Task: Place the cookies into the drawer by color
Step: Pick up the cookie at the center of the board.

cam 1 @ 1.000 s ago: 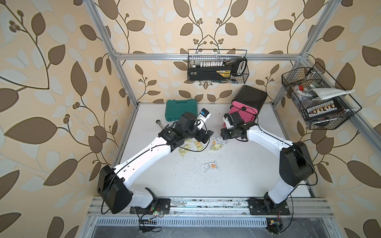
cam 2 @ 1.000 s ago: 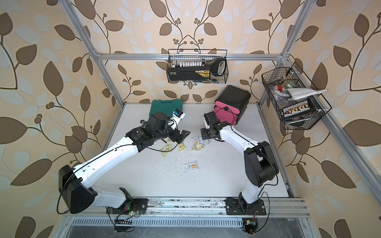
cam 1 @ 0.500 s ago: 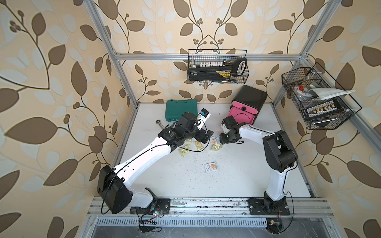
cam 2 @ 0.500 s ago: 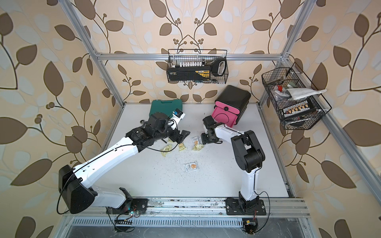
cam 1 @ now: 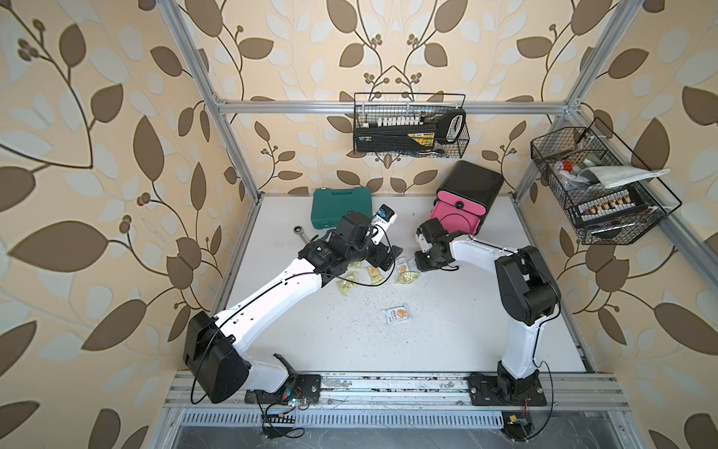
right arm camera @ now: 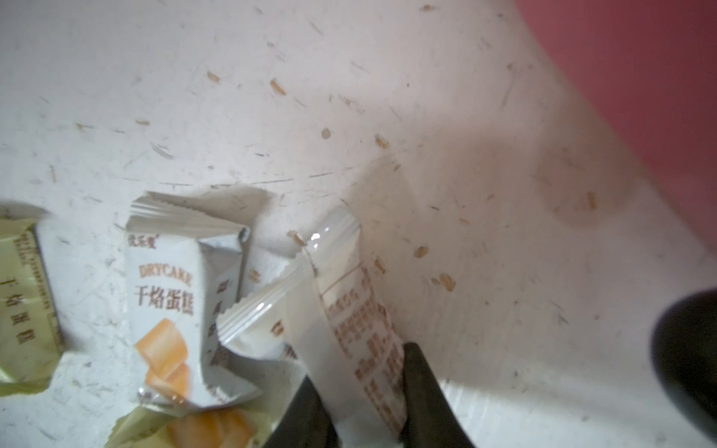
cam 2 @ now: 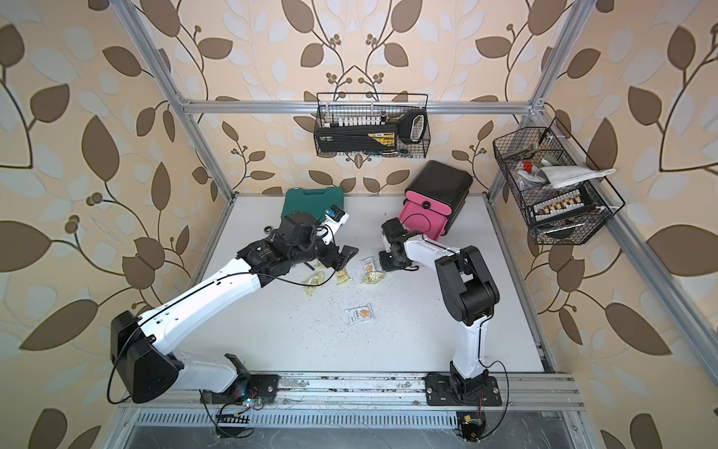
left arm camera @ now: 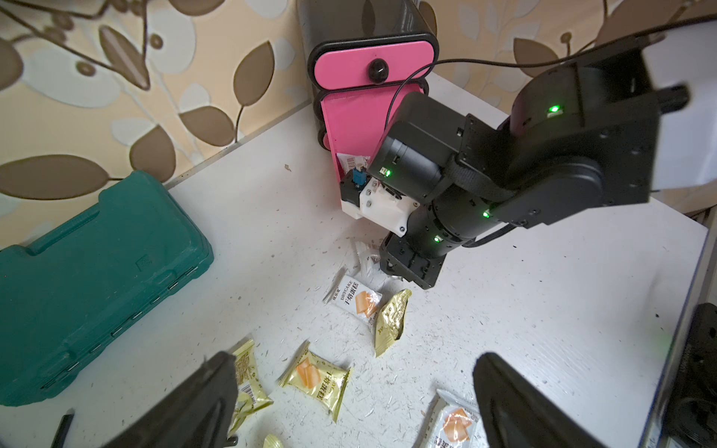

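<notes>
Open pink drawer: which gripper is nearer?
Right. The right gripper sits just in front of the open pink drawer, pinching a white packet; the left gripper hangs open farther off, beside yellow packets.

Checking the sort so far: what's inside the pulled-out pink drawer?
In the left wrist view one white barcoded packet shows inside the drawer. The right arm covers the rest, so more packets may lie unseen.
</notes>
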Action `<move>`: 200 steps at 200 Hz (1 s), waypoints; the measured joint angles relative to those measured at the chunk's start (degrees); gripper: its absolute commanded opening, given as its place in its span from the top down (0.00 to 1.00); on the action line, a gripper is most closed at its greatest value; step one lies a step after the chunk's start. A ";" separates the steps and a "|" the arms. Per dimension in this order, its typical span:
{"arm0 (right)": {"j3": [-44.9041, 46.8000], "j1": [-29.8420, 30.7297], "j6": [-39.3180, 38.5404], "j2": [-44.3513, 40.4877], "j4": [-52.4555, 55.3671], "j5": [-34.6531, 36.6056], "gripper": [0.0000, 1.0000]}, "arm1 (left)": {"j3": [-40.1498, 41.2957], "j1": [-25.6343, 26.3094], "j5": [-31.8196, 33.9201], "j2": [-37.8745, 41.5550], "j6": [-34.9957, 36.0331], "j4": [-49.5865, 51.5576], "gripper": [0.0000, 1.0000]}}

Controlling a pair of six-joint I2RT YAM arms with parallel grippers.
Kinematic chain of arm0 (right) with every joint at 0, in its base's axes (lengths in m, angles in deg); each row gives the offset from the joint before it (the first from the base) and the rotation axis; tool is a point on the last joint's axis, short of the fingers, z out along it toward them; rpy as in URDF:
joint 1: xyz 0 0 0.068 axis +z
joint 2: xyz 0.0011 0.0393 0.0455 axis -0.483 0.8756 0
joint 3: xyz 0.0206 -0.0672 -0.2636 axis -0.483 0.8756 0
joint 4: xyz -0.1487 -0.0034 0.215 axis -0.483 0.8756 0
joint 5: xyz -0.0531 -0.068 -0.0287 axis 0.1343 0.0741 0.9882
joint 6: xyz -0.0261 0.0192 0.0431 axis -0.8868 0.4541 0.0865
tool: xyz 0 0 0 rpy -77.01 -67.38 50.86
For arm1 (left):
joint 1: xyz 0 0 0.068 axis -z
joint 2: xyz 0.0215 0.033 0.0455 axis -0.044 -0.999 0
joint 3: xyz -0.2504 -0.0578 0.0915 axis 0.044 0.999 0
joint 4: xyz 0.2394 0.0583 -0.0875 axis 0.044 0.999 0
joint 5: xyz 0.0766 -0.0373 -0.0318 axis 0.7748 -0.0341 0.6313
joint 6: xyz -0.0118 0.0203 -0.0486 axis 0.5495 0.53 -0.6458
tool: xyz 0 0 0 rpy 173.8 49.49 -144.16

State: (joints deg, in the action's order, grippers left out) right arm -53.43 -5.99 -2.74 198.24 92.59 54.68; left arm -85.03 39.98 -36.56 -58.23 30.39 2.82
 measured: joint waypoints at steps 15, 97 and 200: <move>-0.02 0.50 0.02 -1.33 0.61 0.00 0.75 | 0.00 0.00 -0.02 0.00 0.02 0.00 0.02; -4.94 -0.70 0.48 -14.36 1.57 3.06 0.76 | 0.00 0.00 -0.13 0.00 0.00 0.00 0.02; -11.87 -12.48 2.12 -5.66 -0.76 10.91 0.76 | 0.00 0.00 -0.09 0.00 0.02 0.00 0.02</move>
State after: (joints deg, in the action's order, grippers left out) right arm -65.30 -18.47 -0.62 192.57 91.83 65.59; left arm -85.03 39.98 -36.65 -58.23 30.41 2.82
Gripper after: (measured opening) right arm 0.245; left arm 0.985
